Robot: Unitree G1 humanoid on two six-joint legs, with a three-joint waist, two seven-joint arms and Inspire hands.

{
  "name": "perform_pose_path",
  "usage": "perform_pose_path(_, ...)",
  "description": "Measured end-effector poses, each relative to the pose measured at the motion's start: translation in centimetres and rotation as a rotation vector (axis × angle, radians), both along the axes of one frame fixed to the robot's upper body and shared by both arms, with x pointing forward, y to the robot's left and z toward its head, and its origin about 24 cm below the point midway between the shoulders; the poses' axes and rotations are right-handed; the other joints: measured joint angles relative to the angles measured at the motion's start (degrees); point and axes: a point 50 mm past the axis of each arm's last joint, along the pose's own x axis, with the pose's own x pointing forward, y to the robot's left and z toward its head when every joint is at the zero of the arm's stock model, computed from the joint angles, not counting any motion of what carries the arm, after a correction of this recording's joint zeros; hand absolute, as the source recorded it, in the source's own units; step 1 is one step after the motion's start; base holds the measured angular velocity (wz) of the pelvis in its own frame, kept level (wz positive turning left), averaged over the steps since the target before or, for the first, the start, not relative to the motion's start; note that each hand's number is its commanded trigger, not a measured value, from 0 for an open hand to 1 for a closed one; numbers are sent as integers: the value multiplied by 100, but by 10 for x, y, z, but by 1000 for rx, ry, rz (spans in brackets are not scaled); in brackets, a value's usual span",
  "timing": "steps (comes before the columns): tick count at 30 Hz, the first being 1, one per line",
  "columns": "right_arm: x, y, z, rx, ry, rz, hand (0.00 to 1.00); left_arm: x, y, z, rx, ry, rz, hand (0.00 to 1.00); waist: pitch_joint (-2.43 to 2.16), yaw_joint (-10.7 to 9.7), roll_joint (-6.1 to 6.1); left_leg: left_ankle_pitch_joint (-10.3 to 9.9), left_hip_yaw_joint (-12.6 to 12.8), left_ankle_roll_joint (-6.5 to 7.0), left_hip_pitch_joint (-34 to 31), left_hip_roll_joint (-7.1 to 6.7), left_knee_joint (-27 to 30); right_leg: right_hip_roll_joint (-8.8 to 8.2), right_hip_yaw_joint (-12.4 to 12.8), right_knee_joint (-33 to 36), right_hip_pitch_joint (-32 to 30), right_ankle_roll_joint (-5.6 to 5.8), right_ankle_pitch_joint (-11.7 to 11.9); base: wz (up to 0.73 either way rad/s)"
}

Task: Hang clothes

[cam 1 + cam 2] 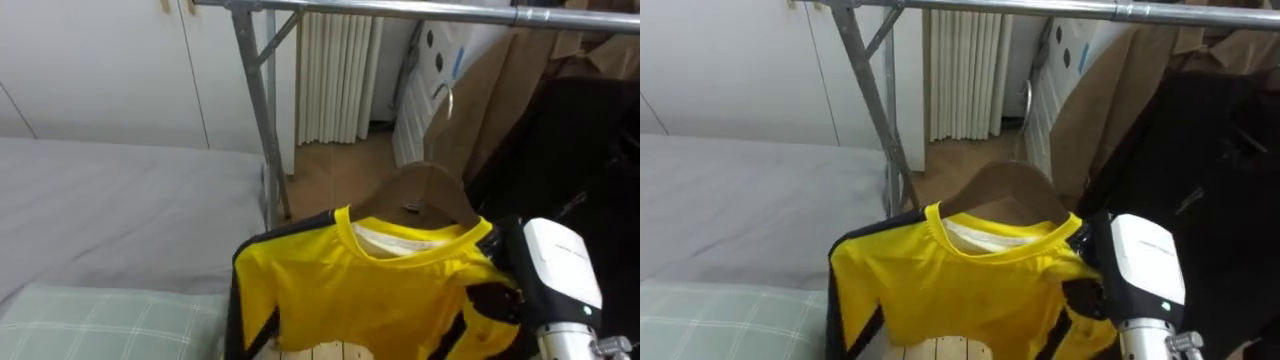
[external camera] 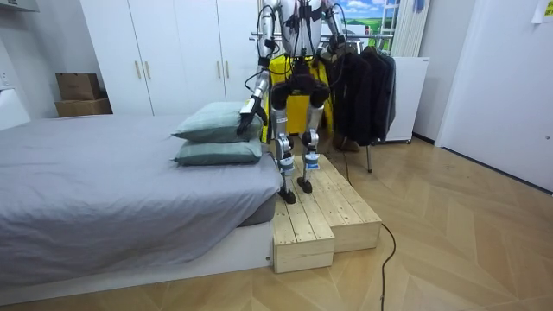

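Note:
A yellow shirt (image 1: 370, 290) with black side panels hangs on a brown wooden hanger (image 1: 425, 190) in front of me, below the metal rail (image 1: 400, 9) of the clothes rack. The hanger's thin wire hook (image 1: 450, 100) points up and stays under the rail, apart from it. My right hand (image 1: 497, 298) comes in from the lower right, its dark fingers curled on the shirt's shoulder at the hanger's end. In the room view my left hand (image 2: 246, 117) hangs low beside the pillows.
A brown garment (image 1: 500, 90) and dark clothes (image 1: 590, 150) hang on the rail's right part. The rack's slanted upright (image 1: 255, 100) stands left of the shirt. A grey bed (image 1: 100, 200) with a checked pillow (image 1: 100, 320) lies to my left. I stand on a wooden platform (image 2: 328, 216).

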Motion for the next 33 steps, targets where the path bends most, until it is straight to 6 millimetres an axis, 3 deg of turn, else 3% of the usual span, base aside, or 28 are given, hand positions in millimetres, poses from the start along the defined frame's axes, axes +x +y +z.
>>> perform_pose_path(4, 1, 1, 2, -1, 16, 4, 100, 6, 1, -1, 2, -15, -9, 0, -11, -65, 52, 43, -205, -60, -87, 13, 10, 15, -59, -143, 26, -73, 97, 19)
perform_pose_path(9, 1, 1, 0, 3, 48, 10, 100, 6, 1, 0, 5, -14, -10, 0, -14, -51, 127, 55, -267, -78, -62, 33, 6, 36, -88, -156, 94, -101, 106, 2)
perform_pose_path(17, 8, 6, 3, 19, 69, 45, 100, 9, 2, 0, 41, -7, -15, 0, -23, -12, 105, 60, -352, -89, -62, 19, -7, 0, -167, -148, 120, -105, 85, 5)
perform_pose_path(21, 11, 7, 8, 17, 49, 52, 100, 10, 2, 0, 71, -19, -23, 0, -26, 106, 43, 60, -403, -91, -54, 22, 2, -11, -228, -160, 178, -106, 69, 8)
perform_pose_path(33, 14, 7, 10, 15, 40, 54, 100, 12, 4, 1, 71, -18, -61, 0, -32, 98, 5, 68, -591, -98, -64, 14, 12, -52, -412, -178, 221, -122, 50, 7)
